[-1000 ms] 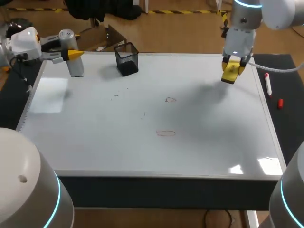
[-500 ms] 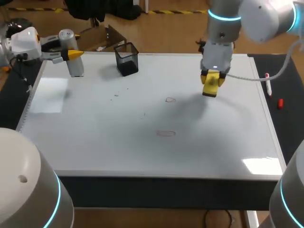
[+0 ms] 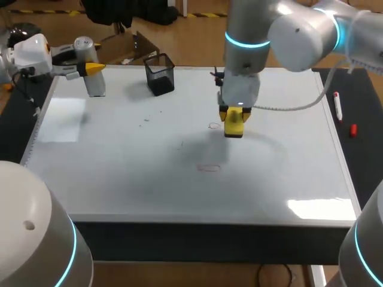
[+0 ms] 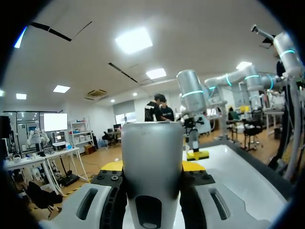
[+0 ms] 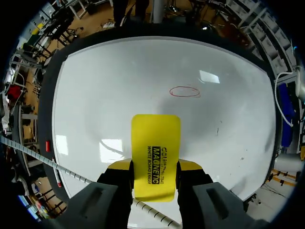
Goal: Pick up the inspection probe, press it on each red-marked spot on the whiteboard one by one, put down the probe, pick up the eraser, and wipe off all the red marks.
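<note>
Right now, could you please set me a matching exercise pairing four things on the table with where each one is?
Things:
1. eraser
2. inspection probe
3. black mesh cup
4. marker pen

Places:
A. off the whiteboard, on the dark surface to my right
B. in the right jaws, above the whiteboard by a red mark
C. in the left jaws, at the whiteboard's far left corner
D. standing free near the whiteboard's far edge

Pairs: 1-B, 2-C, 3-D, 4-A
</note>
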